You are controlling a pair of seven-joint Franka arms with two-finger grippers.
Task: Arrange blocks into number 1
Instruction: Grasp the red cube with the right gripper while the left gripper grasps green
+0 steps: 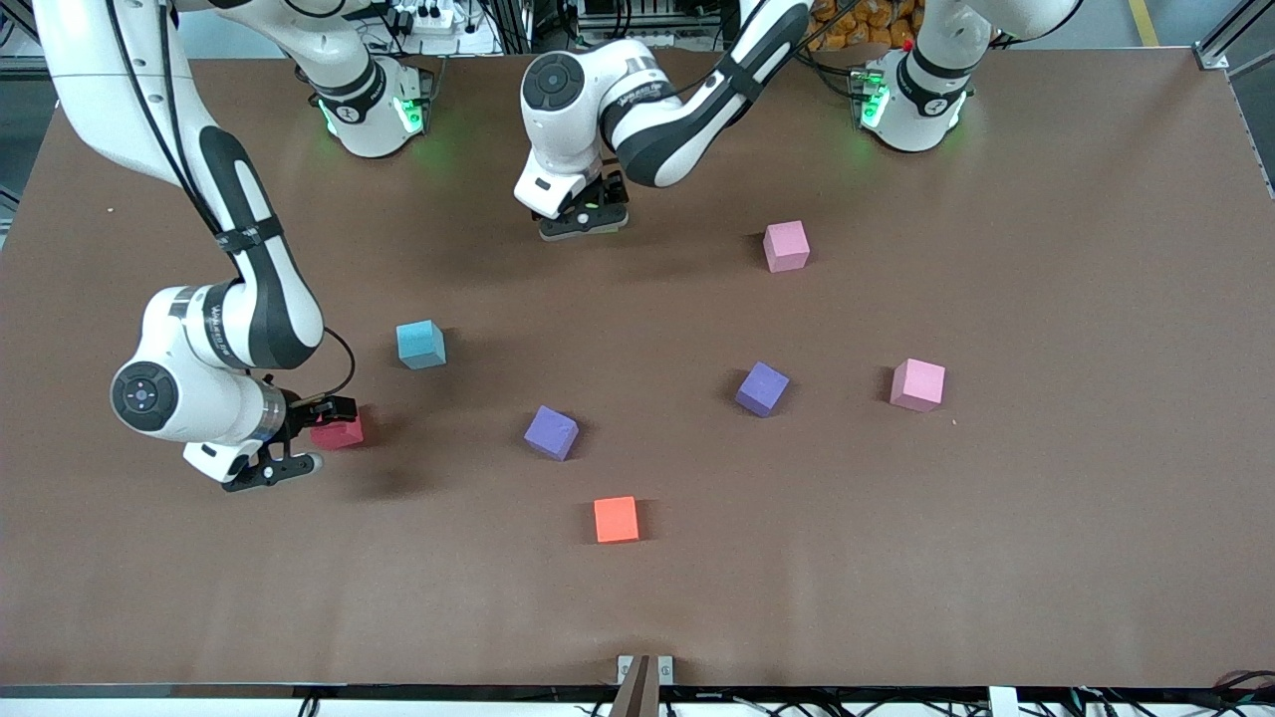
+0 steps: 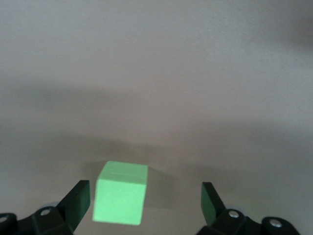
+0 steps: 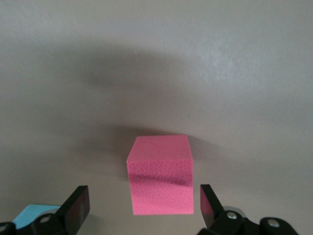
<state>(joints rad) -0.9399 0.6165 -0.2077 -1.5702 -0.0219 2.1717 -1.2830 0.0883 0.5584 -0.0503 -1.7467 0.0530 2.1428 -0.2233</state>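
My left gripper (image 1: 585,221) hangs low over the table in front of the robots' bases, open. Below its fingers (image 2: 78,200) a green block (image 2: 121,193) sits on the table, untouched; the front view hides it under the hand. My right gripper (image 1: 321,436) is open above a red block (image 1: 344,433) at the right arm's end, and its fingers (image 3: 208,203) stand clear of the red block (image 3: 160,181). Loose on the table lie a light blue block (image 1: 420,344), two purple blocks (image 1: 551,432) (image 1: 762,388), two pink blocks (image 1: 786,246) (image 1: 917,384) and an orange block (image 1: 616,519).
The brown table (image 1: 1046,548) carries the blocks and the arms' bases. A corner of the light blue block (image 3: 29,213) shows beside my right gripper. A small bracket (image 1: 644,669) sits at the table edge nearest the front camera.
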